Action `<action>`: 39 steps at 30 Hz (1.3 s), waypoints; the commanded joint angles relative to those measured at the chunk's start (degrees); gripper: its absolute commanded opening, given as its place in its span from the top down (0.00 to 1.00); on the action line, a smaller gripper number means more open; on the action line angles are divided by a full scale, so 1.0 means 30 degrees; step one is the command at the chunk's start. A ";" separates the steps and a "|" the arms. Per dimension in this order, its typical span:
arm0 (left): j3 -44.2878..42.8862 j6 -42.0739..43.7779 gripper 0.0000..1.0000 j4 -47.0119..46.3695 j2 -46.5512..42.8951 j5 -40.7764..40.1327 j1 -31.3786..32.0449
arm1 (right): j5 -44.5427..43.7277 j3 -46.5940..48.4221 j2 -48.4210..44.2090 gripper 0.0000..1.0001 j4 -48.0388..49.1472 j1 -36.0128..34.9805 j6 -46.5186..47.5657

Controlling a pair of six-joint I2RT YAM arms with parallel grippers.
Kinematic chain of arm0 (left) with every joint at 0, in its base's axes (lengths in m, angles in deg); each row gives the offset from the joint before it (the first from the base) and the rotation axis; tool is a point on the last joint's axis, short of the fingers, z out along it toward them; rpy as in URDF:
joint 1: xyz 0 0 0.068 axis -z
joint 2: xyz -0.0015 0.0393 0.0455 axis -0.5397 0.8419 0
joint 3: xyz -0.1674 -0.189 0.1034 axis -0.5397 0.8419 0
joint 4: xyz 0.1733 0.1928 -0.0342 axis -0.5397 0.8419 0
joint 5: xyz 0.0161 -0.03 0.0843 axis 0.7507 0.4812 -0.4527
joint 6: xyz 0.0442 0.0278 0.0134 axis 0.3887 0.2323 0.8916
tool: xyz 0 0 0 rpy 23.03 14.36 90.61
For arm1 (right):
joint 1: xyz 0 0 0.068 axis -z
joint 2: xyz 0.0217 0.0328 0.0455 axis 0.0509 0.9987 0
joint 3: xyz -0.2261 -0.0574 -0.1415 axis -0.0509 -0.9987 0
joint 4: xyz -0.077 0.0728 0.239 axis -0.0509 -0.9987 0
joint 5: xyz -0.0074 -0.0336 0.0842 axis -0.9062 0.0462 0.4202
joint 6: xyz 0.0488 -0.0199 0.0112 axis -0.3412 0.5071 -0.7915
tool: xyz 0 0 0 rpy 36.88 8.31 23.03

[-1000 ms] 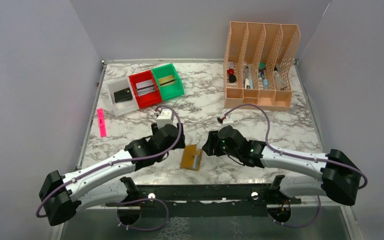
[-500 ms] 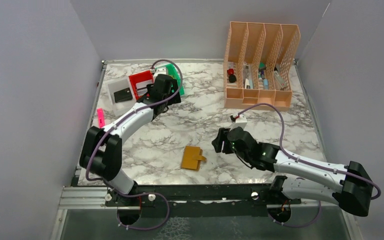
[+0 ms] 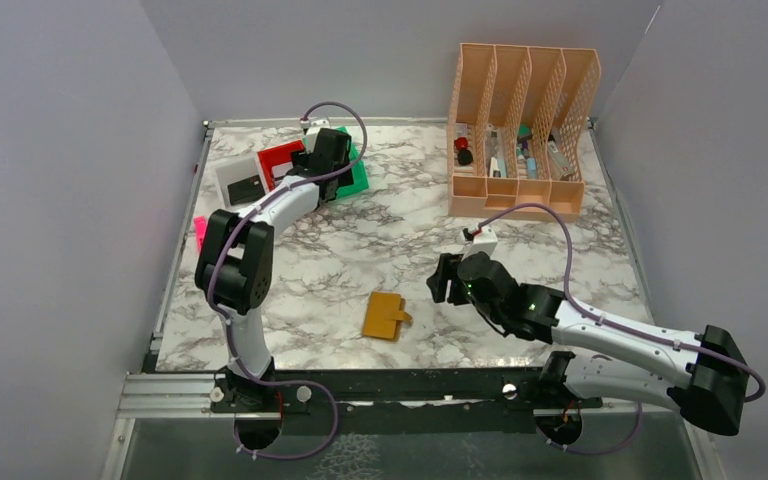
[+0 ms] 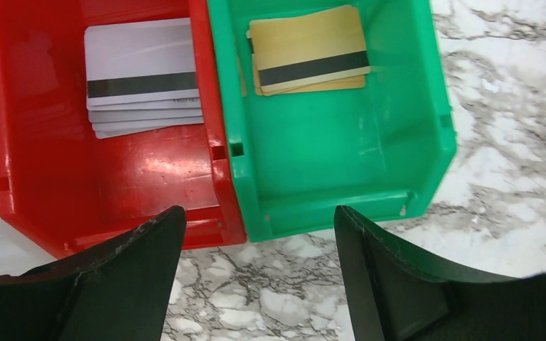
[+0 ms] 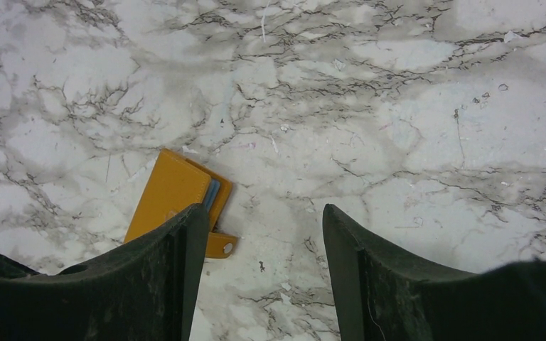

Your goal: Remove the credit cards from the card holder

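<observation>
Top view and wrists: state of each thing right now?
Card holder: flat on table, ungripped.
Red bin: holds pale cards.
Green bin: holds gold cards.
White bin: holds a dark card.
Left pincer: open, empty, above red and green bins.
Right pincer: open, empty, beside card holder.

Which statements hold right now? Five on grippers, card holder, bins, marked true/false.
1. The card holder lies on the table, held by neither gripper. True.
2. The left gripper is shut on a gold card. False: it is open and empty above the red bin and green bin.
3. The green bin holds gold cards. True.
4. The right gripper grips the card holder. False: it is open, apart from it.
5. The red bin is empty. False: it holds white cards.
</observation>
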 commanded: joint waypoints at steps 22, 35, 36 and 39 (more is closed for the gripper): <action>0.0170 -0.0485 0.43 -0.0278 0.2356 0.1769 -0.0921 | -0.0034 0.0295 0.0025 0.35 -0.0423 0.0093 -0.0212; 0.3114 -0.2207 0.48 -0.0794 0.0919 0.4562 0.0001 | 0.0013 -0.0031 -0.0179 0.35 -0.0350 0.0082 -0.0614; 0.3290 -0.2355 0.48 -0.0816 0.0724 0.4547 0.0290 | -0.0011 -0.0044 -0.0235 0.35 -0.0376 0.0090 -0.0608; 0.3775 -0.2735 0.48 -0.0767 0.0120 0.4408 0.1218 | -0.0089 -0.0156 -0.0342 0.35 -0.0368 0.0100 -0.0667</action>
